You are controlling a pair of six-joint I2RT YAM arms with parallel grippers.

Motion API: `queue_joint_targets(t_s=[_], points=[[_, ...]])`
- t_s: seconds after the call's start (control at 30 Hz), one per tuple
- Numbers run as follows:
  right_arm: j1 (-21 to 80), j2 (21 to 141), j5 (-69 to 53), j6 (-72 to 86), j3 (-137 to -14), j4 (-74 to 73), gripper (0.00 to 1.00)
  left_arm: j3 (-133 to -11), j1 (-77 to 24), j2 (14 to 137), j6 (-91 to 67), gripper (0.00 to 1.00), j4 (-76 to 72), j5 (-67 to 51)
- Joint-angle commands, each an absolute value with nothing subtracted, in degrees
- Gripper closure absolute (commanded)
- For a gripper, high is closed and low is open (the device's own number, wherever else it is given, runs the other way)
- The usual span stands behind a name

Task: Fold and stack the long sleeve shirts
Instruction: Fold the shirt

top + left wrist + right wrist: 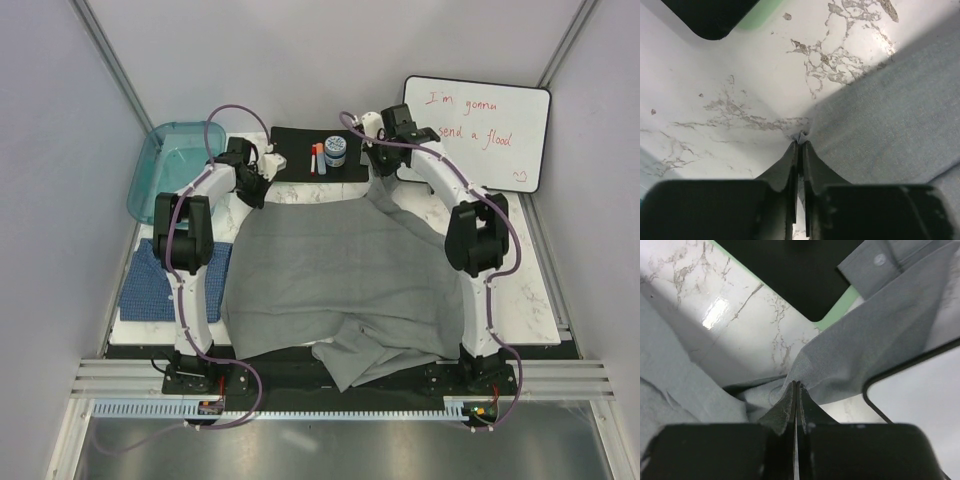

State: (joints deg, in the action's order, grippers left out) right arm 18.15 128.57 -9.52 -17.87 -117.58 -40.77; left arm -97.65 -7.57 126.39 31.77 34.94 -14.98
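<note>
- You had the white marbled table (530, 290) filling the middle of the top view, with both arm bases at its lower edge.
- The grey shirt (340, 270) lay spread over the centre of the table. Its lower edge was bunched and hung over the bottom rim.
- A whiteboard (480, 130) with red handwriting leaned at upper right.
- The blue shirt (145, 285) lay flat at the left edge of the table, partly behind your left arm and just beside the grey one.
- A teal tray (165, 165) sat at upper left, above the blue shirt.
- A black mat (295, 150) sat at top centre, just above the grey shirt's upper edge.
- Your left gripper (800, 142) was at the shirt's upper left corner, jaws pressed together on a small pinch of the grey cloth's edge.
- Your right gripper (796, 385) was at the upper right corner, jaws likewise closed tight on a fold of grey cloth, which rose to it in a peak.
- A small blue-lidded jar (336, 151) stood on the mat.
- A red-capped marker (314, 158) lay just left of the jar.
</note>
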Motion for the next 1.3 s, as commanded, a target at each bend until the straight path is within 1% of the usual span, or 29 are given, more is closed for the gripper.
queue_joint_targets(t_s=[0.0, 0.2, 0.4, 0.53, 0.63, 0.73, 1.0, 1.1, 1.27], points=[[18.5, 119.1, -5.8, -23.2, -118.3, -40.3, 1.00, -95.6, -7.0, 124.8, 34.3, 0.97, 34.2, -12.8], [18.3, 115.8, -3.5, -27.9, -116.9, -39.5, 1.00, -94.2, -6.1, 120.4, 34.3, 0.98, 33.8, -15.0], [18.7, 117.9, -4.3, -28.5, -117.6, -40.3, 1.00, -93.6, -6.1, 116.6, 33.6, 0.98, 33.4, -17.9], [18.5, 117.6, 1.5, -28.7, -115.5, -39.5, 1.00, -91.0, -6.0, 112.9, 33.0, 0.98, 31.9, -17.7], [17.1, 114.3, 1.8, -29.0, -111.4, -36.7, 1.00, -87.4, -5.4, 110.1, 33.1, 0.98, 28.5, -17.3], [15.3, 111.9, 1.8, -29.5, -110.0, -34.8, 1.00, -84.4, -4.7, 108.7, 34.3, 0.98, 25.6, -17.4], [14.4, 109.3, -1.9, -29.5, -110.1, -37.5, 1.00, -82.6, -3.8, 106.3, 37.4, 0.98, 23.6, -21.7], [14.4, 106.5, -1.9, -29.9, -108.6, -38.2, 1.00, -81.0, -3.7, 104.2, 38.9, 0.98, 22.3, -23.5], [14.5, 100.0, -2.0, -32.5, -102.4, -39.4, 1.00, -76.8, -3.6, 99.9, 41.7, 0.97, 20.1, -26.7]])
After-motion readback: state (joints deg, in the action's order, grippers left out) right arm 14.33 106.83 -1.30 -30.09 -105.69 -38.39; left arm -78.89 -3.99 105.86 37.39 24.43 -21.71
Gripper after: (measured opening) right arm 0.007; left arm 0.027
